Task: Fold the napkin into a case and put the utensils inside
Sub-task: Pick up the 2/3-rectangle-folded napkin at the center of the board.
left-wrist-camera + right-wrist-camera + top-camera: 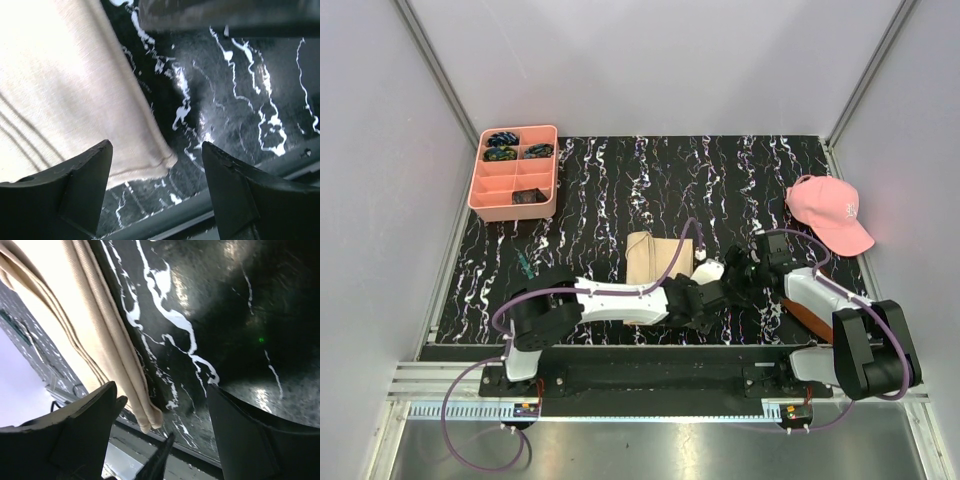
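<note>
Top external view: a black counter (pixel 620 180) streaked with white, walled in pale grey. A folded tan napkin (pixel 645 262) lies flat near the middle of the counter, toward the near edge. The left arm (pixel 620 298) reaches across from the lower left and covers the napkin's near end. The right arm (pixel 865 345) bends in from the lower right, and the two wrists meet just right of the cloth. A pink compartment tray (pixel 480 190) sits at the far left with small dark items in its back cells. A pink cap (pixel 825 210) rests at the far right. A dark brown piece (pixel 808 318) shows partly under the right arm.

Left wrist view: the left hand (pixel 156 150) is spread wide and holds nothing. Its two dark fingers (pixel 75 185) frame the napkin's hemmed corner, which lies on the counter nearer the right finger. Whether the left finger touches the cloth cannot be told.

Right wrist view: the right hand (pixel 161 390) is also spread wide and empty. The napkin's stacked folded edges run down the left side, ending just beside the left finger; bare marbled counter fills the rest.
</note>
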Robot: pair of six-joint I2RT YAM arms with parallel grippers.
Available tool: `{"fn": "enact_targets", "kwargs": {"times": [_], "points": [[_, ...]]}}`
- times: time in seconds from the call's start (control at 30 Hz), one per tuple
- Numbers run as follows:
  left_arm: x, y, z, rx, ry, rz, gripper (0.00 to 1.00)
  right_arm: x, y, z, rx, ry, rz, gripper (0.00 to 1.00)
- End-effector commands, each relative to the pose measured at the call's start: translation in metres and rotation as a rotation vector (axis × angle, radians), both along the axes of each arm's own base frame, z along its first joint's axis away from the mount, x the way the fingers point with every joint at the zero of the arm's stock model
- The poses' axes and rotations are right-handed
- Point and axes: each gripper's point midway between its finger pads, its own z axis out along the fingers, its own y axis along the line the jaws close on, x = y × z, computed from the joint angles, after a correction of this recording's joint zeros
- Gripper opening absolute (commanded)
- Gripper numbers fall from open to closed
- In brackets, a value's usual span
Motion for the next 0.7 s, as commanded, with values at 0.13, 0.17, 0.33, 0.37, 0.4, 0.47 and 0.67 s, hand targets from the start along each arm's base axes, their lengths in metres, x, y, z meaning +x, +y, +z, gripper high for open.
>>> {"fn": "enact_targets", "kwargs": {"times": [0.13,0.17,0.33,0.37,0.4,0.47,0.67], "points": [[0.006,-0.009,-0.008,0.046,-0.012,0.024,0.56,0.0,-0.01,0.001,-0.062,-0.033,0.034,0.82],[0.005,-0.008,-0.01,0.051,-0.009,0.026,0.49,0.0,-0.01,0.0,-0.067,-0.037,0.046,0.82],[0.008,0.0,-0.008,0.074,-0.029,0.032,0.32,0.01,0.0,0.002,-0.025,-0.057,0.097,0.85],[0.009,0.002,-0.005,0.077,-0.036,0.031,0.29,0.011,0.002,0.002,-0.014,-0.062,0.104,0.88],[0.012,0.004,0.0,0.073,-0.045,0.036,0.16,0.01,0.006,0.005,0.015,-0.066,0.118,0.9],[0.012,0.006,0.016,0.035,-0.044,0.034,0.09,0.012,0.013,0.004,0.049,-0.074,0.145,0.93],[0.014,0.015,0.046,-0.092,0.012,0.034,0.0,0.014,0.036,0.011,0.153,-0.089,0.21,0.98]]}}
